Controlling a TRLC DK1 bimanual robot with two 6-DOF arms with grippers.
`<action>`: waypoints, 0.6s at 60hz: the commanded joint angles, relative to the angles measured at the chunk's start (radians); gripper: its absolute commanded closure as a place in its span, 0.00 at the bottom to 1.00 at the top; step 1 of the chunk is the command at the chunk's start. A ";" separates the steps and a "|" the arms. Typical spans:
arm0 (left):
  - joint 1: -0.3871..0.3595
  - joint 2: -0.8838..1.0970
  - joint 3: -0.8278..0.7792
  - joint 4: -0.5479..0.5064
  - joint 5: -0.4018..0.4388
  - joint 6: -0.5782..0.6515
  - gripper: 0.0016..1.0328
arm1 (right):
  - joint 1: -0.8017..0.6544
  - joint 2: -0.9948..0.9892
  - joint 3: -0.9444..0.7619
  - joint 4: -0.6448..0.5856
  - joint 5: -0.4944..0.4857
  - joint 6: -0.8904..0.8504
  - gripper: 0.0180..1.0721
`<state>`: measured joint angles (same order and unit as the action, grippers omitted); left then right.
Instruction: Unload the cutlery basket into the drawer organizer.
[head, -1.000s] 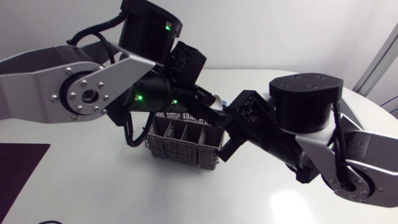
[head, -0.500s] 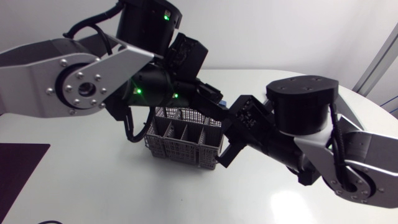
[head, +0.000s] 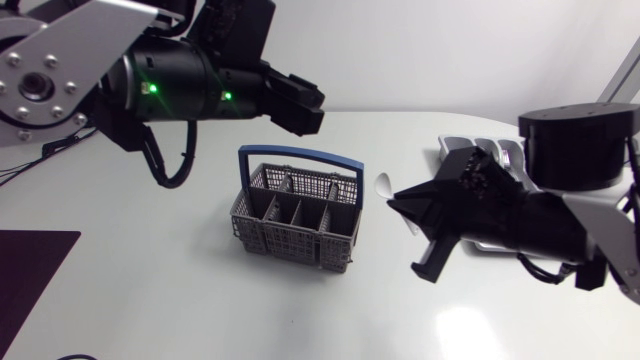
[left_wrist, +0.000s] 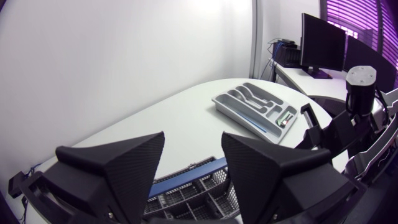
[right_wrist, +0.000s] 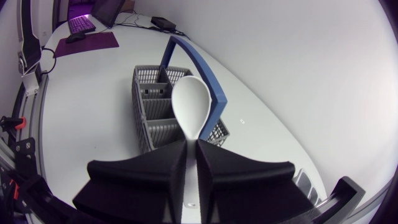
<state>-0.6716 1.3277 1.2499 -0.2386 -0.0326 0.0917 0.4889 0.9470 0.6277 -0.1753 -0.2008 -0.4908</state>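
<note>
The right hand (right_wrist: 191, 148) is clamped on a white spoon (right_wrist: 191, 114), its two fingers pressed against the thin stem from either side just behind the bowl, so that the bowl sticks out ahead of the fingertips. The spoon looks light, stiff and smooth. It should carry easily, but so narrow and glossy a stem could twist or slide between the broad fingers, and a hold near the bowl, as here, seems the steadier one. Ahead of the spoon and lower down stands the grey basket (head: 290, 236) on the white table (head: 150, 290), with its blue carrying handle (head: 300, 155) upright. The spoon is held in the air beside the basket, clear of its rim and not touching it. The organizer (left_wrist: 225, 104) lies flat on the table well apart from the basket, on the right arm's side, and in the head view that arm hides most of it. The left hand (left_wrist: 191, 149) hangs above the far side of the basket with its fingers apart and nothing between them. The spoon likely has to be swung round to reach the organizer.
</note>
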 joint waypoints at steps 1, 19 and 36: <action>0.033 -0.032 -0.023 -0.014 -0.013 0.039 0.31 | -0.102 -0.020 -0.022 -0.059 -0.078 -0.084 0.93; 0.125 -0.102 -0.127 -0.031 -0.012 0.102 0.23 | -0.447 -0.002 -0.016 -0.271 -0.284 -0.460 0.93; 0.182 -0.151 -0.231 -0.030 -0.012 0.148 0.19 | -0.774 0.277 0.083 -0.360 -0.367 -0.835 0.93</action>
<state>-0.5152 1.2007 1.0576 -0.2646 -0.0357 0.2119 -0.2195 1.1431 0.6559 -0.5144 -0.5541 -1.1828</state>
